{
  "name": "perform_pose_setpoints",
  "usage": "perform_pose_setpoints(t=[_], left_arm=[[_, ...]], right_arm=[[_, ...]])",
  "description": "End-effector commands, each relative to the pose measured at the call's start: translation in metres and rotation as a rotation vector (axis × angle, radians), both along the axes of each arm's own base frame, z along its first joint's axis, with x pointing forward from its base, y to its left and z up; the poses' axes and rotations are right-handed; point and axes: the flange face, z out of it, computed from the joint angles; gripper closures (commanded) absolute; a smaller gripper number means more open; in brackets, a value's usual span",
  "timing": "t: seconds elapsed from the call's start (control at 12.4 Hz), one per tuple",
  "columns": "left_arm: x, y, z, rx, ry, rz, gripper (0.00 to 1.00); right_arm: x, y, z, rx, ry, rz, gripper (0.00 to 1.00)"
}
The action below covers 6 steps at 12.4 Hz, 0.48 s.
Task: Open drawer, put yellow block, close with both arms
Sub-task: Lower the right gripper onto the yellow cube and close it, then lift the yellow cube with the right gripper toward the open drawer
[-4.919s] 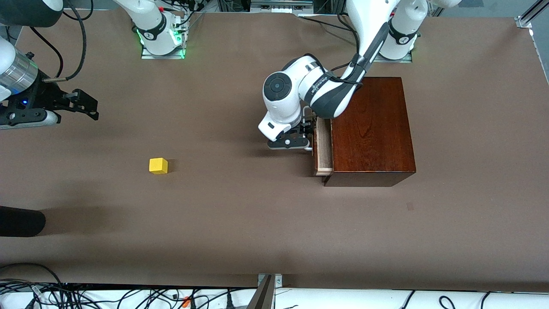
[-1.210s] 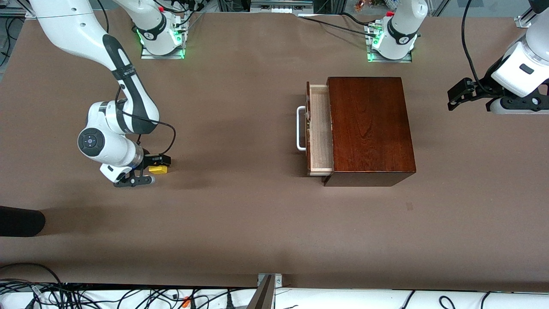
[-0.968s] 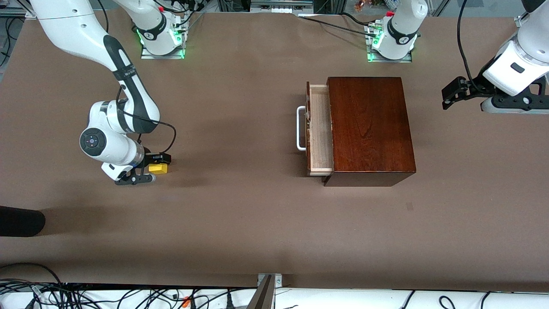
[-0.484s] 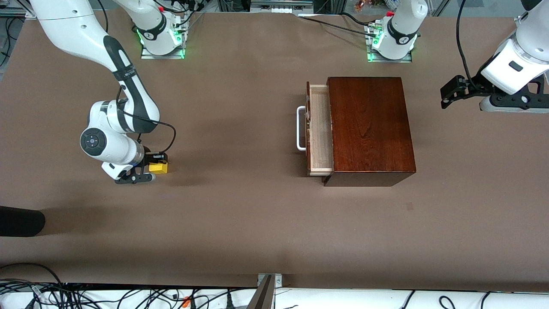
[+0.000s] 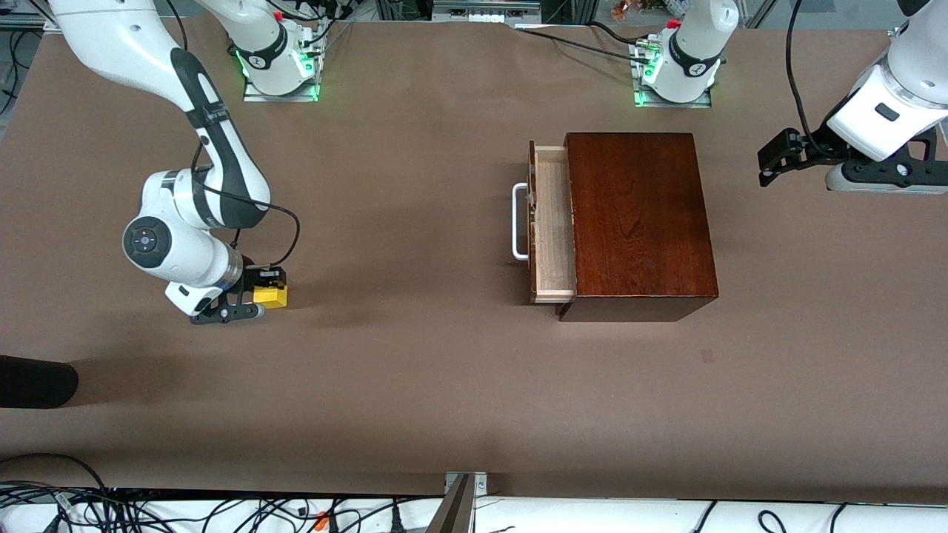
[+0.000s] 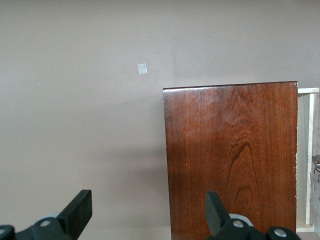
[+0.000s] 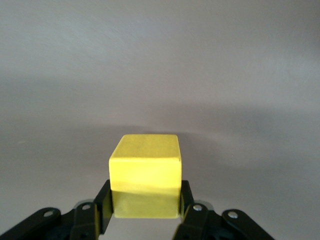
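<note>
The yellow block (image 5: 271, 297) is low at the table toward the right arm's end, with my right gripper (image 5: 266, 289) shut on it. In the right wrist view the block (image 7: 145, 172) fills the gap between the two black fingers (image 7: 103, 207), and both press on its sides. The drawer (image 5: 552, 222) stands partly pulled out of the reddish-brown box (image 5: 637, 222), showing pale wood and a white handle (image 5: 519, 222). My left gripper (image 5: 774, 157) hangs open and holds nothing, over the table at the left arm's end. The left wrist view shows the box top (image 6: 230, 160) and a strip of the drawer (image 6: 303, 155).
A small pale mark (image 5: 708, 356) lies on the brown table nearer the front camera than the box. A dark rounded object (image 5: 33, 381) juts in at the table edge by the right arm's end. Cables (image 5: 222, 511) run along the front edge.
The right gripper's fingers have closed on the yellow block, and that hand has shifted slightly with it. The left gripper has moved up and away from the drawer handle.
</note>
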Motion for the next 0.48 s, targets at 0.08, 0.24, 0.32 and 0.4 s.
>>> perform_pose_setpoints(t=[0.08, 0.24, 0.32, 0.4], left_arm=[[-0.003, -0.008, 0.011, -0.019, -0.005, -0.028, 0.0], [-0.001, -0.01, 0.013, -0.02, -0.011, -0.031, 0.0], [-0.001, -0.011, 0.014, -0.02, -0.012, -0.032, 0.0], [-0.001, -0.011, 0.014, -0.02, -0.012, -0.032, 0.0]], right_arm=[[0.024, 0.035, 0.07, 0.049, -0.018, 0.237, 0.7], [0.015, 0.085, 0.091, 0.089, -0.041, 0.34, 0.7], [0.009, 0.113, 0.104, 0.107, -0.04, 0.386, 0.7], [0.001, 0.148, 0.122, 0.12, -0.038, 0.441, 0.7]])
